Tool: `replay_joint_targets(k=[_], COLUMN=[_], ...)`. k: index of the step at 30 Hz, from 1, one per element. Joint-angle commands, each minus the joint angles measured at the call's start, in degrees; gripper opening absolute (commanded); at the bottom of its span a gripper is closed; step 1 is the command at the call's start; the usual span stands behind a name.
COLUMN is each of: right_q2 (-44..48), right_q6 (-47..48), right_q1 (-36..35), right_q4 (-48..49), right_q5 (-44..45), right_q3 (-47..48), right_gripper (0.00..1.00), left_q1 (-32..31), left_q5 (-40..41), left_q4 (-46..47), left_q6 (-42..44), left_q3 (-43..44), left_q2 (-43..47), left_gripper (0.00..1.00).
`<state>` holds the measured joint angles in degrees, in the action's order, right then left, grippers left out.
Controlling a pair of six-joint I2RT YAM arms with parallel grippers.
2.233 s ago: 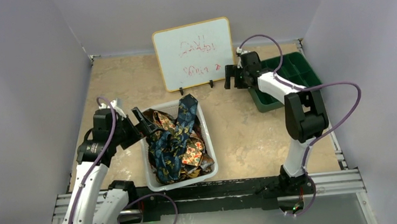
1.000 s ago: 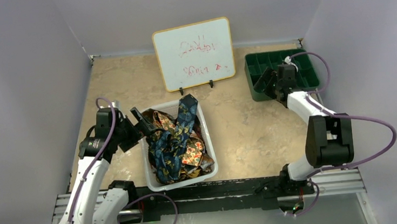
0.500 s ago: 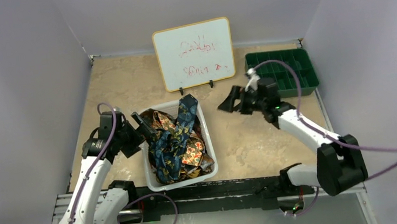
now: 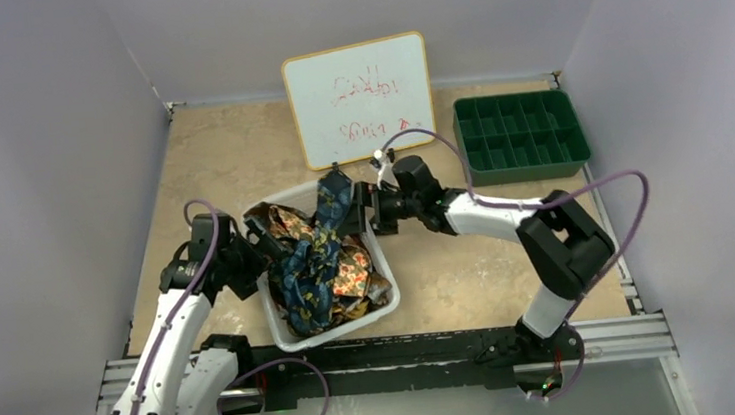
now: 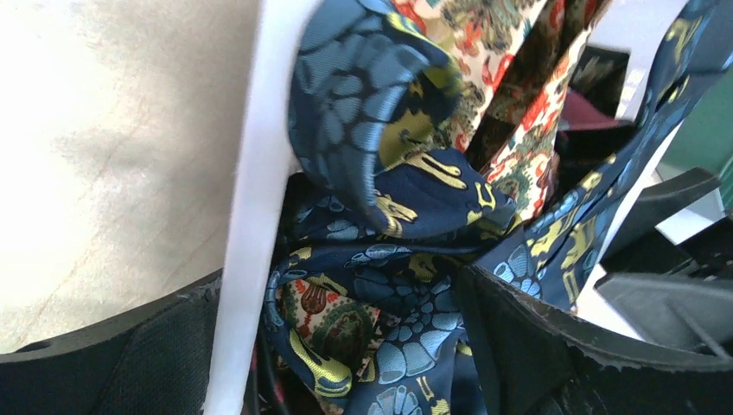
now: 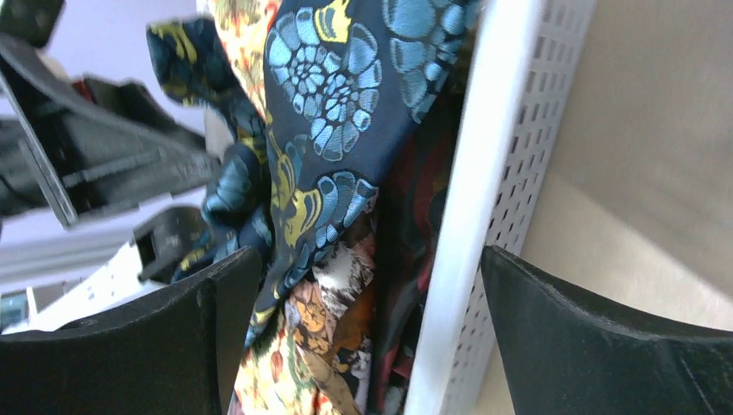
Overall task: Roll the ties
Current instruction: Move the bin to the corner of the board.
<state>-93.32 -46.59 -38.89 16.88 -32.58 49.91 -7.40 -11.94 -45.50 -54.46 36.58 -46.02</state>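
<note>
Several ties (image 4: 320, 257) lie tangled in a white basket (image 4: 387, 284) in the middle of the table; a dark navy one with blue and gold (image 5: 389, 181) (image 6: 346, 95) lies on top, over brown, gold and red prints. My left gripper (image 4: 260, 239) (image 5: 346, 354) is open and straddles the basket's left wall (image 5: 251, 216), one finger outside and one among the ties. My right gripper (image 4: 368, 213) (image 6: 372, 337) is open too and straddles the perforated right wall (image 6: 484, 216) the same way. Neither holds a tie.
A whiteboard (image 4: 359, 98) with red writing stands behind the basket. A green compartment tray (image 4: 521, 134) sits at the back right. Grey walls close in the table on three sides, and a metal rail runs along the near edge.
My right arm has swung from the green tray over to the basket's right wall. The basket has turned and shifted slightly. The left gripper has stayed at the left wall.
</note>
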Motion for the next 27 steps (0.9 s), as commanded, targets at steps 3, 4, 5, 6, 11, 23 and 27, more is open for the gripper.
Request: replay_joint_targets(k=[3, 4, 5, 6, 11, 23, 27], right_q2=[-10.5, -12.5, -14.3, -15.8, -21.9, -22.9, -18.5], right_q6=[-5.8, -6.6, -7.2, -7.6, -8.0, 1.4, 8.0], right_q1=[-2.9, -3.1, -3.3, -3.6, -4.7, -4.6, -3.7], right_q4=[6.2, 7.0, 7.4, 7.3, 4.1, -8.9, -16.4], right_q5=[-2.0, -2.8, -3.2, -3.0, -2.3, -1.7, 5.1], right_q3=[16.6, 18.9, 20.2, 22.1, 31.6, 37.7, 34.4], right_gripper=[0.99, 0.99, 0.99, 0.99, 0.99, 0.99, 0.99], left_q1=[1.0, 1.2, 1.6, 2.3, 8.1, 27.6, 30.7], left_q5=[0.6, 2.2, 3.9, 5.2, 9.6, 3.8, 4.3], left_q4=[8.3, 8.0, 7.7, 7.7, 5.4, 9.4, 4.4], left_q6=[-3.3, -2.7, -1.8, -0.6, 7.3, 22.7, 24.4], left_q3=[4.8, 6.4, 8.1, 9.8, 18.8, 25.6, 28.2], left_q2=[-4.9, -7.2, -9.1, -10.3, -20.1, -30.8, -28.0], left_gripper=[0.99, 0.99, 1.0, 1.0, 1.0, 1.0, 1.0])
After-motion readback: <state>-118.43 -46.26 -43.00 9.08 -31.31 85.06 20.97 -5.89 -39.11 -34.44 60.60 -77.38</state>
